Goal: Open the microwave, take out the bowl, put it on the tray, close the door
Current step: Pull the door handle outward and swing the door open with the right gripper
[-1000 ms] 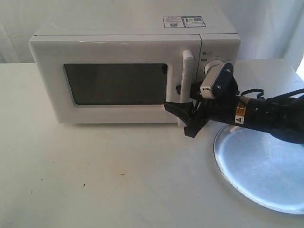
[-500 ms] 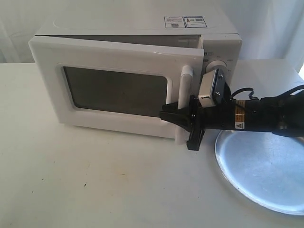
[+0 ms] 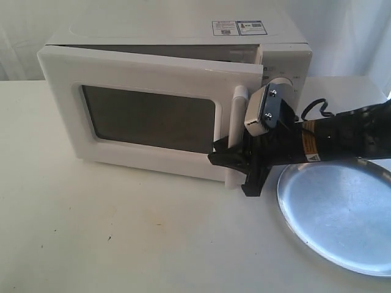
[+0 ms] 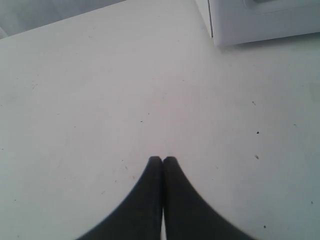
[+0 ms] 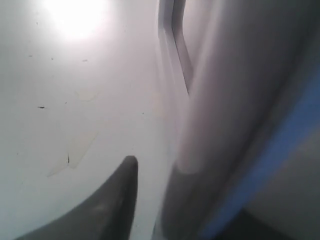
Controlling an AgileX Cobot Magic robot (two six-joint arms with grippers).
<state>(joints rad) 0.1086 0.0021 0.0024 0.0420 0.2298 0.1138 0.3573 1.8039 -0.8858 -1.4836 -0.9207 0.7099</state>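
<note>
The white microwave [image 3: 165, 33] stands at the back of the table with its door [image 3: 146, 73] swung partly ajar. My right gripper [image 3: 232, 173] is open and straddles the lower part of the white bar handle [image 3: 237, 116]. In the right wrist view one dark finger [image 5: 115, 200] shows with a gap between it and the handle [image 5: 220, 125]; the other finger is hidden behind it. The silver tray [image 3: 333, 213] lies on the table under the right arm. The bowl is hidden from view. My left gripper [image 4: 162, 159] is shut and holds nothing above bare table.
The microwave's dials [image 3: 282, 82] sit just behind the right wrist. A corner of the microwave [image 4: 260, 20] shows in the left wrist view. White table [image 3: 122, 232] stretches in front of the door.
The door went from closed to partly ajar as my right gripper pulled the handle toward the front; in the last half second the forearm rose slightly and the door barely moved.
</note>
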